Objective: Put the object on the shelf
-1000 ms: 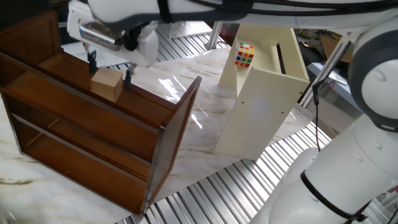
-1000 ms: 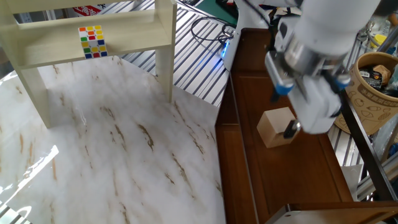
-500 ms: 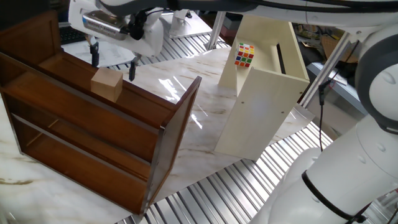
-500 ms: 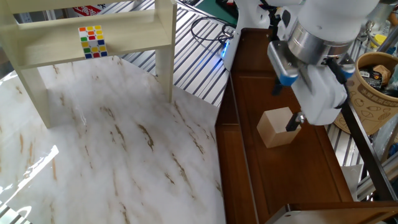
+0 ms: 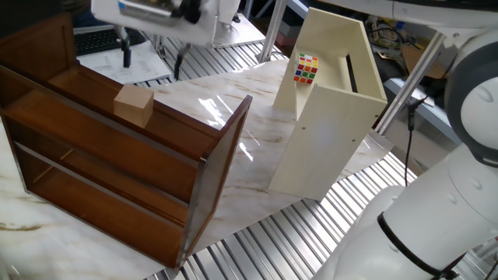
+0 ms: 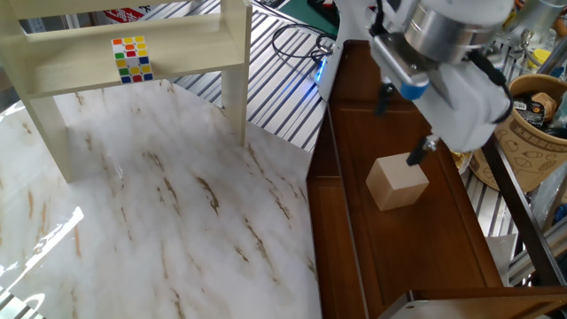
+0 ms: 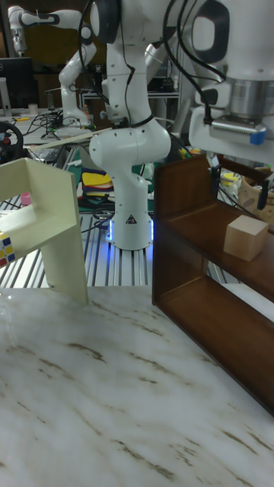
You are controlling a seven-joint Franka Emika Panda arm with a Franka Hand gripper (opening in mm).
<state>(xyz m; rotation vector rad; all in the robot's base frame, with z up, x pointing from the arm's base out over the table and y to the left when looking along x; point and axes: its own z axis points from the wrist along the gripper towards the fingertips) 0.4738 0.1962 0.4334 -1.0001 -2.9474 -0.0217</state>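
The object, a plain tan wooden block [image 5: 134, 105] [image 6: 398, 182] [image 7: 245, 237], rests on an upper board of the dark reddish-brown shelf [image 5: 117, 155] [image 6: 354, 230] [image 7: 194, 224]. My gripper [image 5: 151, 61] [image 6: 403, 124] [image 7: 239, 186] hangs open a short way above the block, fingers spread wider than it and not touching it. Nothing is between the fingers.
A cream-white cabinet [image 5: 334, 101] [image 6: 133, 40] stands on the marble table with a Rubik's cube [image 5: 306, 68] [image 6: 131, 58] in it. A tan basket [image 6: 532, 115] sits beyond the shelf's far side. A second robot's white base [image 7: 129, 175] stands behind the table.
My gripper has risen straight up from around the block, staying open. The block has stayed in place on the shelf board.
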